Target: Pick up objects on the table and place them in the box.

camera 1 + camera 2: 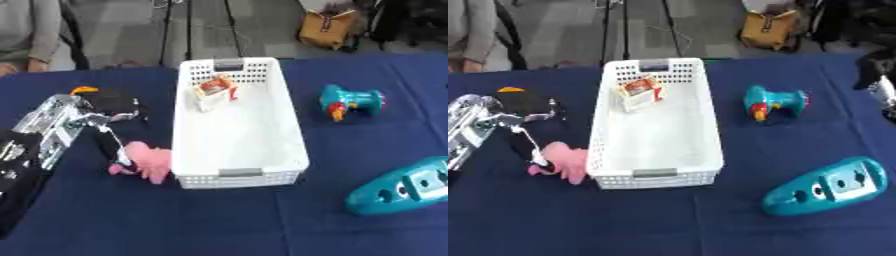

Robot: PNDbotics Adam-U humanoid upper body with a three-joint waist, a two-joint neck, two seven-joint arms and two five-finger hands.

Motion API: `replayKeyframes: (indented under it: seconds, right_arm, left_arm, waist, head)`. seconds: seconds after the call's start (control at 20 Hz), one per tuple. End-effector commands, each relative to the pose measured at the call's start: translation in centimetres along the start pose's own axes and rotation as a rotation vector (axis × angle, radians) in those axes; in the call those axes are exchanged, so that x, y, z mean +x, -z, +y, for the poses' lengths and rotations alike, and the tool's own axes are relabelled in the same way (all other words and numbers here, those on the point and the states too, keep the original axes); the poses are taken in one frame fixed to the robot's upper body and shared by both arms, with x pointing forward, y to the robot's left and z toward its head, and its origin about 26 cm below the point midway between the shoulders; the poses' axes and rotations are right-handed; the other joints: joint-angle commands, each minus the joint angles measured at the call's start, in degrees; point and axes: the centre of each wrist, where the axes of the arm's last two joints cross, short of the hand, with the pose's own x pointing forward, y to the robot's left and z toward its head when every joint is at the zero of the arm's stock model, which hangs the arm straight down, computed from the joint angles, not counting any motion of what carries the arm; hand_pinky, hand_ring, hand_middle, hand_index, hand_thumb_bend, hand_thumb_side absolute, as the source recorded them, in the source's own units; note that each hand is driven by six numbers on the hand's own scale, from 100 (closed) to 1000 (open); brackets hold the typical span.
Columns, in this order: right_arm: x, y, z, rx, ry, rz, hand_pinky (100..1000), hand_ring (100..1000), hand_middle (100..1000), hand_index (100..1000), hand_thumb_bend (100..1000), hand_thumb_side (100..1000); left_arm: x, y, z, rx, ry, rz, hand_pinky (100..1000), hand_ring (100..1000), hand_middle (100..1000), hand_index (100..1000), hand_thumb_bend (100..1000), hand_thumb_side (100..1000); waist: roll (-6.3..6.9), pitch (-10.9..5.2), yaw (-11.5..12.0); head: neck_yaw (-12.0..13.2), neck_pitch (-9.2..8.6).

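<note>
Done: your box (238,150) holds one small carton (213,92) | Left: pink toy (147,161) beside box, your left hand (112,145) touching it, grasp unclear | drill (348,101), teal toy (402,186), yellow-orange object (112,101) remain.

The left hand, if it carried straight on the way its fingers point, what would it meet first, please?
Probably the pink plush toy: the left hand points down at it, fingers apparently already touching it, though depth is unclear.

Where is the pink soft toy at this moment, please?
The pink soft toy lies on the blue table, on the robot's left, just beside the near left corner of the white box, with the left hand at it.
</note>
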Motion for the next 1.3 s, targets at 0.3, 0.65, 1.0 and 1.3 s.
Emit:
replayKeyframes:
  seconds: [0.3,0.65,1.0,1.3]
  right_arm:
    - [0.6,0.5,-0.5,0.002,-0.009,-0.025,548,479,610,844,367,572]
    - [0.6,0.5,-0.5,0.002,-0.01,-0.025,548,479,610,844,367,573]
    - [0.6,0.5,-0.5,0.001,-0.01,-0.025,548,479,610,845,368,573]
    - [0.5,0.5,-0.6,0.0,-0.012,-0.022,548,478,610,845,369,573]
  left_arm:
    - [-0.4,0.7,-0.4,0.004,-0.037,-0.02,733,668,579,673,752,396]
    - [-0.3,0.9,-0.8,0.044,-0.044,-0.012,716,607,514,597,678,362]
    - [-0.3,0.6,-0.7,0.065,-0.067,-0.009,655,495,380,440,534,313]
    - [-0.2,-0.5,0.6,0.103,-0.073,-0.008,634,452,317,374,480,299]
  waist:
    - [-0.15,-0.77,-0.22]
    - [-0.02,-0.78,-0.14]
    - [0.01,-0.83,-0.09]
    - [0.1,-0.9,0.09]
  head:
    - [0.0,-0.51]
    - [0.08,-0.41]
    - [0.02,-0.39]
    - [-0.09,-0.39]
